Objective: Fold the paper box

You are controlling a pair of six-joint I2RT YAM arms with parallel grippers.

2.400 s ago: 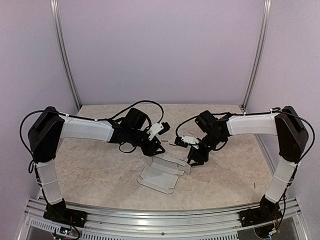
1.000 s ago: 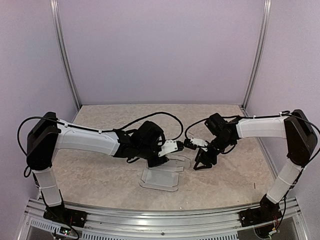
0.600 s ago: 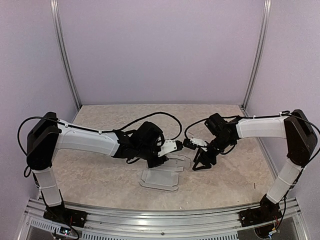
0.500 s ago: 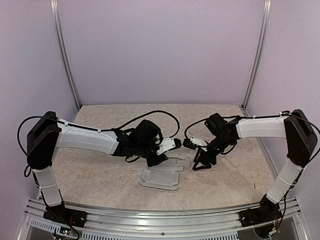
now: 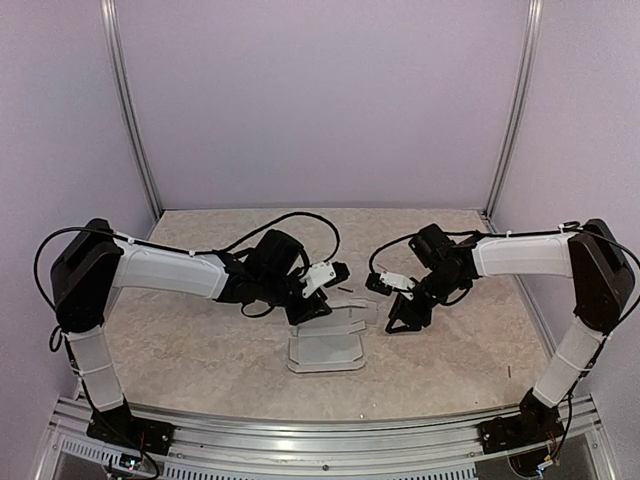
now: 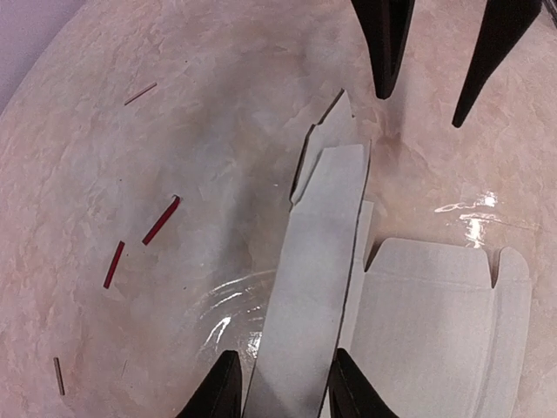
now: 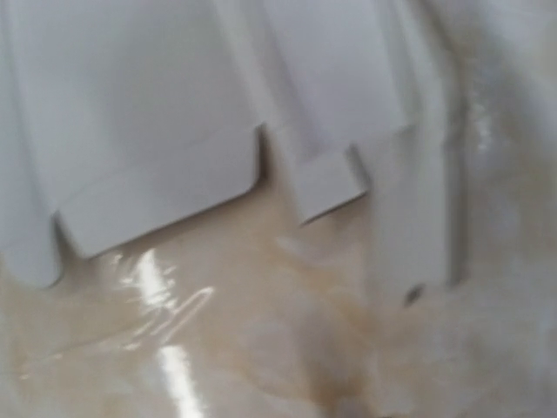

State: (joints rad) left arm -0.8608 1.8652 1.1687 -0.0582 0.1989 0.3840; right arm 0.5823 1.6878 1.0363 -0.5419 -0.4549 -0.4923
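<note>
The paper box is one flat blank of pale card. It lies on the marbled table near the middle, between the two arms. Most of it is flat, with one long narrow panel lifted off the rest.

In the left wrist view this panel runs up between the two fingers of the left gripper. The fingers stand apart, one at each long edge of the panel, and I cannot tell whether they press on it.

The right gripper points down at the table just past the far end of the blank. Its two fingers are spread, with nothing between them, and they are not touching the card.

The right wrist view is a blurred close shot of the blank's edge, where two tabs are separated by a notch.

Four thin scraps lie on the table behind the blank, two of them red.
</note>
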